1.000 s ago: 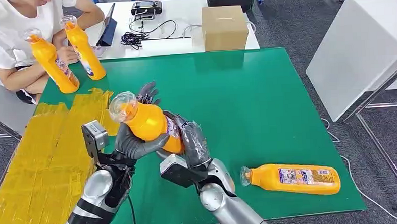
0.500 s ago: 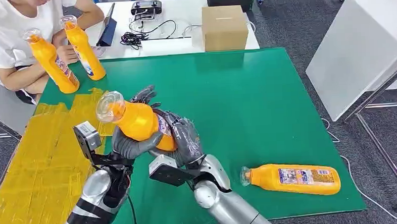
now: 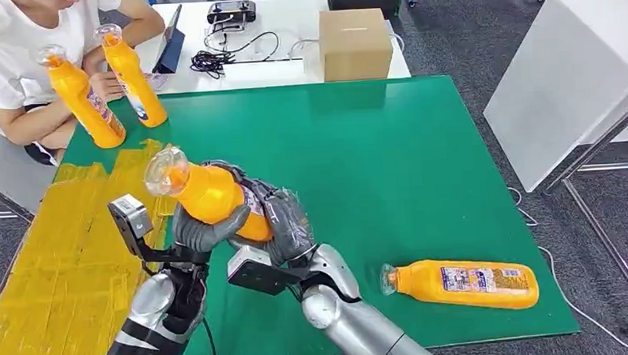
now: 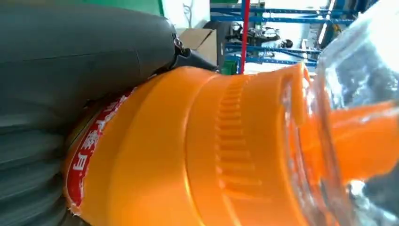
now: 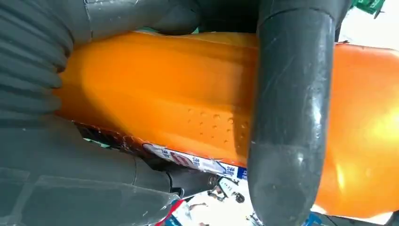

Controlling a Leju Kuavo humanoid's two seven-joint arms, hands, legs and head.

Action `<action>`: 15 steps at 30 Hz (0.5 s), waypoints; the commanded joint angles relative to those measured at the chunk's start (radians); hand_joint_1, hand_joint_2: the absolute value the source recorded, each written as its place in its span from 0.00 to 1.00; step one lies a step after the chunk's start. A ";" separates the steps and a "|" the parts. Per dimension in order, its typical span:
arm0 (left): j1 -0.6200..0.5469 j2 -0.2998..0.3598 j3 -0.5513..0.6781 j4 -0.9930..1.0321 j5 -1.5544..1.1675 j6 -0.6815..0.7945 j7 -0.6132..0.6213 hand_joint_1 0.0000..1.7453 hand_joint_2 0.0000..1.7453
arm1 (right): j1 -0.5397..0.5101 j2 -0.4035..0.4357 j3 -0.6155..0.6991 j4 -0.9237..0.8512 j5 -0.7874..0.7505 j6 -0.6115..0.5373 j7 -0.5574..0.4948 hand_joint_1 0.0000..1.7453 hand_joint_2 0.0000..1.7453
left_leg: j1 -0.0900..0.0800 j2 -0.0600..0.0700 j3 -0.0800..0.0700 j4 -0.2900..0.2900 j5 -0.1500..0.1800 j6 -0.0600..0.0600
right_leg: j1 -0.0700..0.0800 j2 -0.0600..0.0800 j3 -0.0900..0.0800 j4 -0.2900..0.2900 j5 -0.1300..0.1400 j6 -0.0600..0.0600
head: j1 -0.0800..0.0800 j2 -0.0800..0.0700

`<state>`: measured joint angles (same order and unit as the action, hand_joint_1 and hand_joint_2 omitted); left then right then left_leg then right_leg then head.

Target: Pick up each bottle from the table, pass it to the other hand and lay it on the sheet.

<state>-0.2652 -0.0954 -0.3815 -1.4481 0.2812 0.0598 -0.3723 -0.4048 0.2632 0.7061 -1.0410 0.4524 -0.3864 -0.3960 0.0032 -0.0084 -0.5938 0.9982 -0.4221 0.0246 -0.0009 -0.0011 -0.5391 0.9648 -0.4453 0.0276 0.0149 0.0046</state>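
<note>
The sheet (image 3: 58, 261) covered the left part of the worktop (image 3: 390, 158). Two bottles (image 3: 134, 77) stood at its far left corner, and one bottle (image 3: 459, 284) lay near the right front edge. A box (image 3: 355, 44) stood behind the worktop.

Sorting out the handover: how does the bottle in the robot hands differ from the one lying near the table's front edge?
The held bottle is lifted and tilted, gripped by the left robot hand and right robot hand; the lying bottle rests flat on the green table, untouched. Both are orange with clear caps.
</note>
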 commanded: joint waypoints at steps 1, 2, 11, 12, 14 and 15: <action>-0.050 -0.011 0.032 0.015 -0.019 0.046 -0.013 1.00 1.00 | 0.013 -0.035 0.060 0.034 0.010 -0.027 -0.006 0.68 1.00 | 0.001 -0.001 0.003 -0.001 -0.001 -0.001 | 0.001 -0.002 0.004 -0.002 -0.001 0.000 | 0.000 0.000; -0.040 -0.006 0.037 0.003 -0.034 0.061 -0.019 1.00 1.00 | 0.028 -0.053 0.054 -0.010 0.012 -0.031 -0.004 0.00 1.00 | 0.001 -0.001 0.004 -0.001 -0.001 -0.001 | 0.001 -0.002 0.005 -0.002 -0.001 0.000 | 0.000 0.000; 0.018 0.009 0.098 -0.069 -0.153 0.185 -0.066 1.00 1.00 | 0.152 -0.187 -0.047 -0.412 -0.002 -0.017 0.025 0.00 1.00 | 0.000 0.000 0.001 0.000 -0.001 0.000 | 0.000 0.000 0.001 -0.001 -0.001 0.000 | 0.000 0.000; 0.017 0.006 0.098 -0.066 -0.154 0.185 -0.066 1.00 1.00 | 0.154 -0.180 -0.048 -0.406 -0.002 -0.016 0.025 0.00 1.00 | 0.000 0.001 0.003 0.000 -0.002 -0.001 | 0.000 0.000 0.003 -0.001 -0.001 0.000 | 0.000 0.000; 0.013 0.005 0.096 -0.061 -0.160 0.187 -0.067 1.00 1.00 | 0.154 -0.169 -0.053 -0.394 0.002 -0.020 0.019 0.00 1.00 | 0.000 -0.003 0.000 0.000 0.000 0.000 | 0.000 -0.003 0.001 -0.001 -0.001 0.000 | 0.000 0.000; 0.016 0.003 0.104 -0.062 -0.199 0.228 -0.081 1.00 1.00 | 0.173 -0.175 -0.075 -0.435 -0.007 -0.049 -0.014 0.00 1.00 | 0.000 -0.002 0.002 0.000 -0.001 -0.001 | 0.000 -0.003 0.002 -0.001 -0.001 0.000 | 0.001 0.000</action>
<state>-0.2307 -0.0912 -0.3136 -1.5194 0.1293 0.2419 -0.4395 -0.2649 0.1499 0.6733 -1.3440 0.4540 -0.4112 -0.3769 0.0031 -0.0092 -0.5946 0.9981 -0.4224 0.0247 -0.0009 -0.0014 -0.5399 0.9646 -0.4457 0.0272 0.0156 0.0046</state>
